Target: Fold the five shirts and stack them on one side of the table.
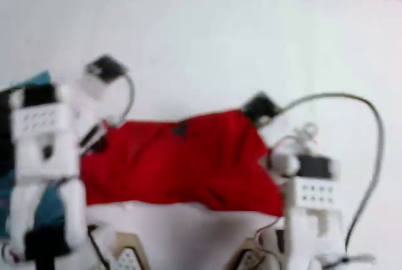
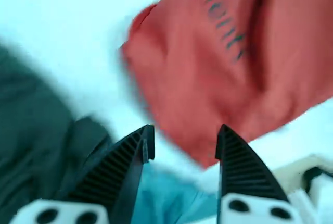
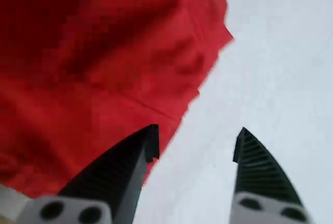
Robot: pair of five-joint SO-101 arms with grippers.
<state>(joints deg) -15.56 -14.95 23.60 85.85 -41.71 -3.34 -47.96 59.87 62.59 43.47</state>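
A red shirt lies spread and partly folded on the white table, near the front edge. In the left wrist view my left gripper hangs open just above a corner of the red shirt, nothing between its fingers. Beneath it lie a teal shirt and a dark shirt. In the right wrist view my right gripper is open at the opposite side edge of the red shirt, one finger over the cloth, the other over bare table.
The teal shirt sits at the table's left side under the left arm. The right arm stands at the red shirt's right with a grey cable looping beside it. The far half of the table is bare white.
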